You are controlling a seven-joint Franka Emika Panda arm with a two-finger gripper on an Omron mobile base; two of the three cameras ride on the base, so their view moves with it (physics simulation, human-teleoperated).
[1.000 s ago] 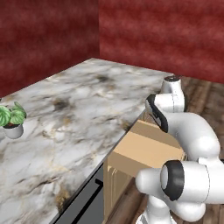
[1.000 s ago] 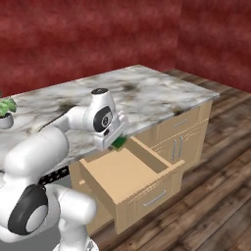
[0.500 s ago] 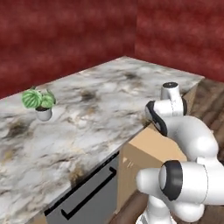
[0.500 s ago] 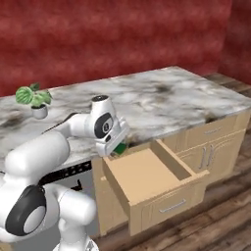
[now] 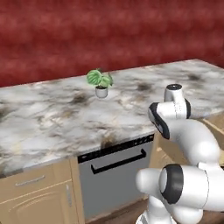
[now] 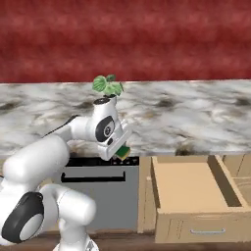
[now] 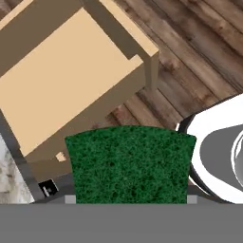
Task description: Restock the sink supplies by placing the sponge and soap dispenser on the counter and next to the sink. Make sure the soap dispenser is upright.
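My gripper (image 6: 120,152) is shut on the sponge (image 6: 123,152), a small flat green block, and holds it in front of the counter's edge, just left of an open drawer. In the hand view the sponge (image 7: 130,163) spans the lower middle and covers the fingertips. The counter (image 5: 65,113) is a white-grey marble worktop with dark veining, running across the left base view and the right base view (image 6: 196,112) behind the arm. The soap dispenser and the sink are out of view.
A green plant in a white pot (image 5: 100,84) (image 6: 108,86) stands on the counter behind the arm. A light wooden drawer (image 6: 191,188) (image 7: 61,80) is pulled out to the gripper's right. A grey dishwasher front (image 5: 116,175) sits below the counter, above a wooden floor (image 7: 190,42).
The whole scene has shifted in both base views, so the base has moved: plant and drawer slid rightward in the picture. The sponge stays held in the gripper.
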